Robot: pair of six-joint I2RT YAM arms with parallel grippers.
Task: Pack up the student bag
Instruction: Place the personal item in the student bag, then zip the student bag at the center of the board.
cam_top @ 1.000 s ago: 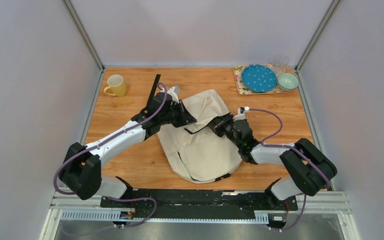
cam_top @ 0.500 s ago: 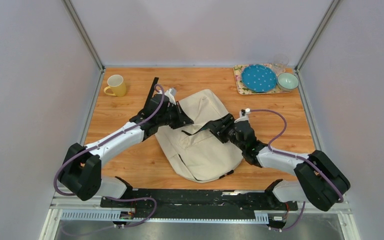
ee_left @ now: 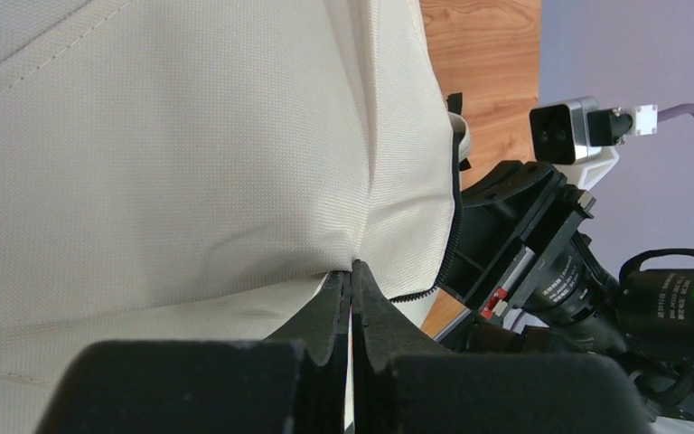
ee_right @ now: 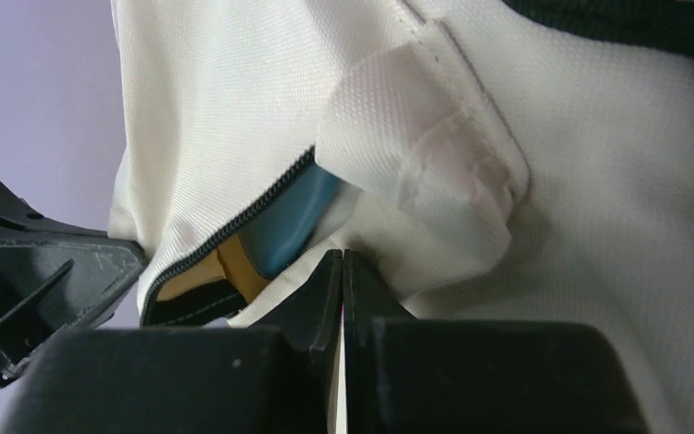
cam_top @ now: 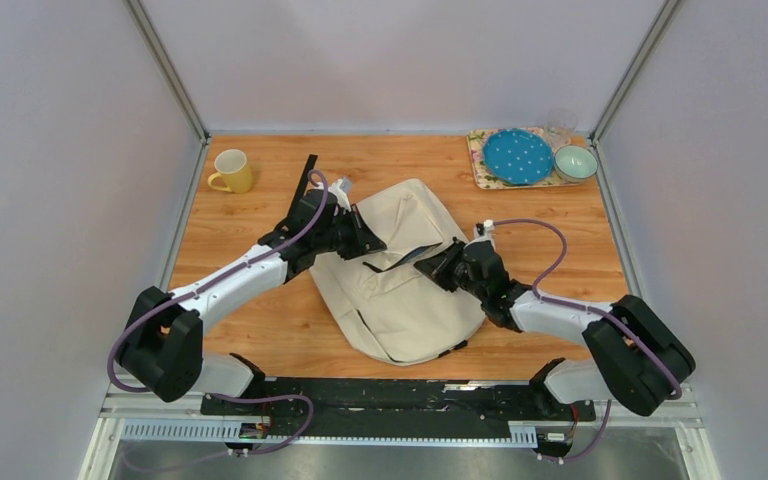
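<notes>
The cream student bag (cam_top: 400, 290) lies flat in the middle of the wooden table. Its black zipper (ee_right: 235, 226) is partly undone, and a blue and yellow thing (ee_right: 289, 221) shows inside the gap. My left gripper (cam_top: 372, 243) comes in from the bag's left and is shut on a fold of its fabric (ee_left: 352, 267) beside the zipper edge. My right gripper (cam_top: 430, 268) reaches in from the right and is shut on the fabric (ee_right: 342, 258) just below the opening. The two grippers face each other across the gap.
A yellow mug (cam_top: 232, 171) stands at the back left. A patterned tray (cam_top: 480, 170) at the back right carries a blue dotted plate (cam_top: 517, 156), a green bowl (cam_top: 575, 162) and a clear glass (cam_top: 560, 122). A black strap (cam_top: 308, 175) trails from the bag's far left.
My right gripper opened, moved down and toward the front to the lower edge of the bag's opening, and closed again on the fabric. The left gripper kept its hold and moved only slightly.
</notes>
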